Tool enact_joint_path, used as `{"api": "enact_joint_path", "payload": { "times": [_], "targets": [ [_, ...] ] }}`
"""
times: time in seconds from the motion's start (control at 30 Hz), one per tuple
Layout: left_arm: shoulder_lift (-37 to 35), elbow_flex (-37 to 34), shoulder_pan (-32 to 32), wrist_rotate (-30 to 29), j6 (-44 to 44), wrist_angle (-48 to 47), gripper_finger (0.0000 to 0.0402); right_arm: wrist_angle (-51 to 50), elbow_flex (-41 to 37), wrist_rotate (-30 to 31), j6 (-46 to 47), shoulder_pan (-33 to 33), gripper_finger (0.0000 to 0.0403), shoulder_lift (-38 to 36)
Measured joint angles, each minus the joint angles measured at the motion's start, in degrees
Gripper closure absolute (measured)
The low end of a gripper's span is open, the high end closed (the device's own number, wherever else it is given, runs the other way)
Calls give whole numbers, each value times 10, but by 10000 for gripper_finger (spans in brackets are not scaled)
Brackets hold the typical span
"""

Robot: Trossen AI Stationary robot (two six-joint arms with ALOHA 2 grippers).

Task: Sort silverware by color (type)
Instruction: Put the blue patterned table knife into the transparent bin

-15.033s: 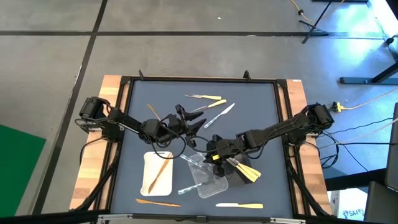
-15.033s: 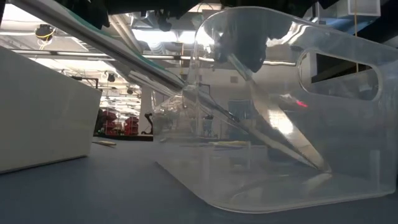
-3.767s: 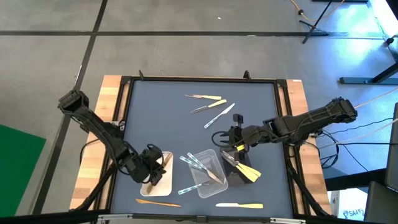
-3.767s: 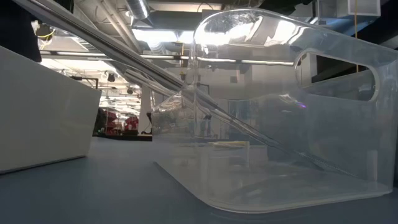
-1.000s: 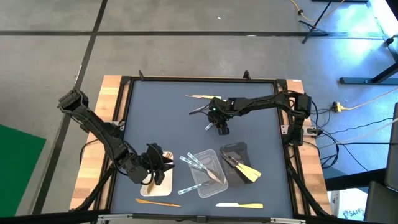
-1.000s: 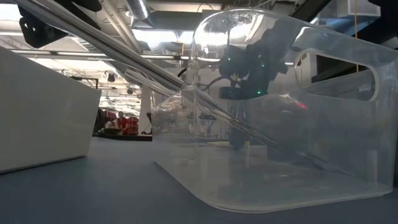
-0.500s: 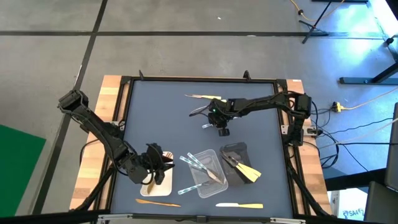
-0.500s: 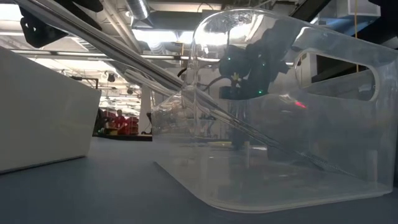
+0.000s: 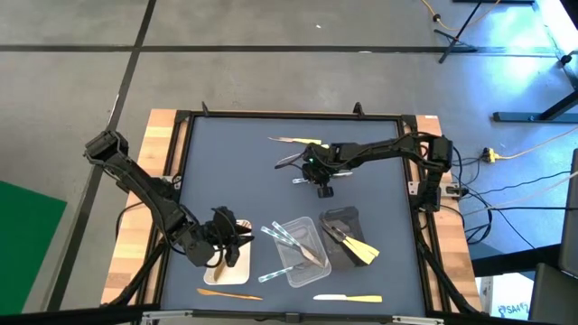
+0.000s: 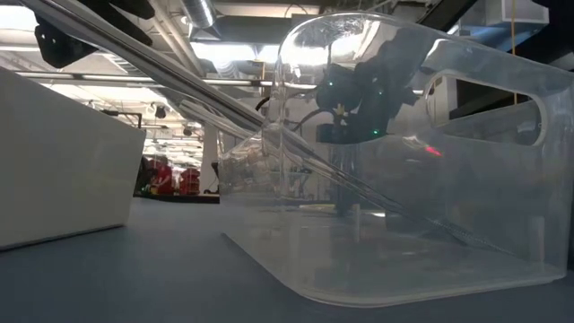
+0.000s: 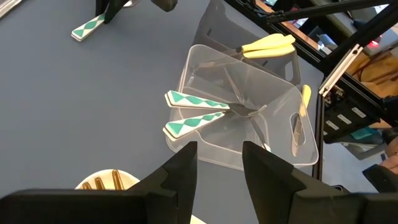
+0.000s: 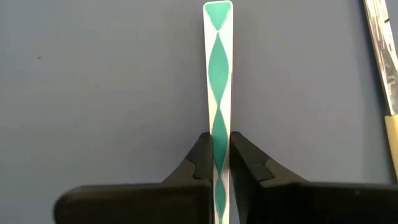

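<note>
My right gripper [image 9: 321, 186] is at the table's far middle, shut on a silvery plastic utensil with a green-and-white patterned handle [image 12: 218, 74]. My left gripper [image 9: 231, 240] hovers open over the white tray [image 9: 237, 264], which holds brown wooden pieces [image 11: 107, 181]. The clear tray [image 9: 298, 251] holds patterned-handle utensils [image 11: 194, 101], their handles sticking out over its rim. Yellow-handled pieces [image 9: 358, 249] rest in the black tray [image 9: 340, 219]. In the low view the right gripper [image 10: 348, 205] shows through the clear tray [image 10: 466, 224]. My right gripper pinches the patterned handle [image 12: 218, 144] by its two long edges between the two fingers [image 12: 200, 155]. The fingers come steeply from above, slanting toward the handle's free end [image 11: 85, 28]. The handle stretches out past them low over the table; whether it still rests there cannot be told.
More silverware lies loose on the grey mat: two or three pieces at the far middle [image 9: 296, 142], a wooden one [image 9: 230, 293] and a cream-handled knife [image 9: 349, 298] near the front edge. A yellow-handled utensil [image 12: 380, 43] lies close beside the right gripper.
My right gripper has moved across and down and its fingers have shut onto the patterned handle. My left gripper has moved across and down and is open above the white tray.
</note>
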Motion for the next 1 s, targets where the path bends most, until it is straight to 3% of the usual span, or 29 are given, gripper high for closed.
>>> {"api": "enact_joint_path", "payload": {
  "times": [0.5,1.0],
  "targets": [
    [0,0,0,0,1,0,280,0,0,-1,0,0,388,0],
    [0,0,0,0,1,0,280,-14,61,-8,14,1,388,5]
  ]
}}
